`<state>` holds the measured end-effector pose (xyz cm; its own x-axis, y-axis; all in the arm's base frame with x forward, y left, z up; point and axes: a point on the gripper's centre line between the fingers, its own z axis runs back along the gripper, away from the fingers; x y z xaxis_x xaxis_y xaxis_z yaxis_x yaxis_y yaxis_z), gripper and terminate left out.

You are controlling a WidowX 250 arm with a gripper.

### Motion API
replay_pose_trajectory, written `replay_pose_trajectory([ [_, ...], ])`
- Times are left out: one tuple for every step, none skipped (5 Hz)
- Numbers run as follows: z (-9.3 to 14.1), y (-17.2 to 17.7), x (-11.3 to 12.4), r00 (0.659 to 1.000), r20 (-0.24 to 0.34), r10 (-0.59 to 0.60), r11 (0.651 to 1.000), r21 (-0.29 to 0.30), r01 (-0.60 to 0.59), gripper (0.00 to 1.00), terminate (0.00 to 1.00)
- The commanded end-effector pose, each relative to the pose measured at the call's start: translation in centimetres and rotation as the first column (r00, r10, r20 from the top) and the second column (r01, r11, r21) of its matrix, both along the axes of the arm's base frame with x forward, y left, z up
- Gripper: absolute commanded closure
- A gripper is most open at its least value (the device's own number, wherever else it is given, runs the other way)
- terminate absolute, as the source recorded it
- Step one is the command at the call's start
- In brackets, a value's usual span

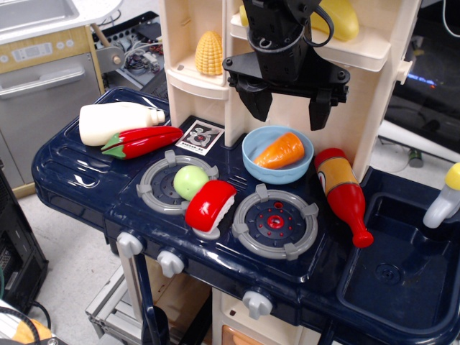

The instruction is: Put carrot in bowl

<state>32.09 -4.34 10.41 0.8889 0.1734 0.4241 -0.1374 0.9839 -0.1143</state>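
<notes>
Carrot (280,151) is in the bowl (253,159), lying on its side, fat end toward the right rim, tip pointing left and down into the basin. Looks settled, nothing of it hanging over the rim.

End effector (287,108) hangs right above the bowl, jaws spread wide, holding nothing. Clear gap between fingertips and carrot, no contact.

Judgement: placement is done, what's left is the retreat. To do that well: go straight up first, no sideways move until the fingers are clear of the bowl rim and the cream shelf unit (359,93) right behind it. Keep the jaws apart so nothing gets snagged. The bowl is light plastic and sits loose on the bench (72,180), so a brush on the rim would probably tip or slide it.

Containers:
- bowl: just the carrot, nothing else.
- sink (402,273) at right: no contents that I can see.
- left burner (154,188): green ball (190,181) on it, red-and-white piece (210,205) overlapping its front edge.
- right burner (277,221): bare.

Around it: ketchup bottle (343,192) lying just right of the bowl, chili (142,141) and white bottle (118,121) well off left, corn (209,53) and banana (338,18) on the shelves.
</notes>
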Motion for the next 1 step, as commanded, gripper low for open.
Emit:
replay_pose_trajectory([
  [1.33, 0.11, 0.51, 0.999, 0.037, -0.011, 1.0, 0.004, 0.011, 0.0, 1.0],
])
